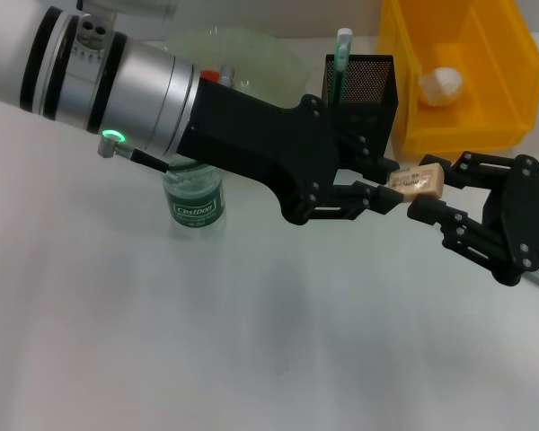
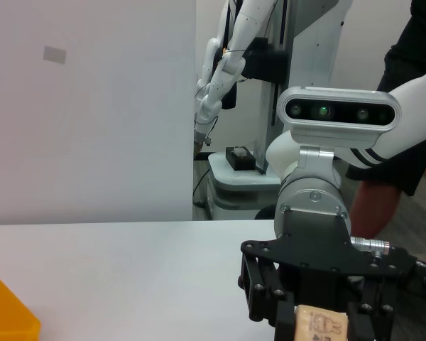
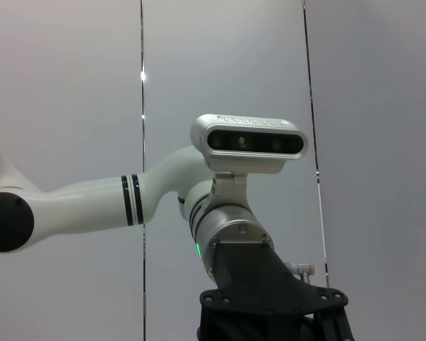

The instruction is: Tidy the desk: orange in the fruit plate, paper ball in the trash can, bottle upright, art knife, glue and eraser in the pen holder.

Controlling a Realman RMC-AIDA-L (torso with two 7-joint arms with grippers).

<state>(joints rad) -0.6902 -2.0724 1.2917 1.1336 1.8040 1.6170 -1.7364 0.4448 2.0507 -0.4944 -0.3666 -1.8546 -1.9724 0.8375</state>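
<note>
The beige eraser (image 1: pixel 417 180) hangs in the air right of centre, just in front of the black mesh pen holder (image 1: pixel 366 85). My left gripper (image 1: pixel 397 184) reaches in from the left and is shut on the eraser's left end. My right gripper (image 1: pixel 428 189) comes from the right and its fingers close on the other end. The left wrist view shows the eraser (image 2: pixel 321 325) between the right gripper's fingers (image 2: pixel 361 323). The bottle (image 1: pixel 195 202) stands upright under my left arm. The paper ball (image 1: pixel 442 84) lies in the yellow bin (image 1: pixel 485 135).
A green-and-white stick (image 1: pixel 341 56) stands in the pen holder. The clear green fruit plate (image 1: pixel 251 49) sits at the back, partly behind my left arm, with an orange-red bit (image 1: pixel 212 76) at its edge. The white table (image 1: pixel 251 341) spreads in front.
</note>
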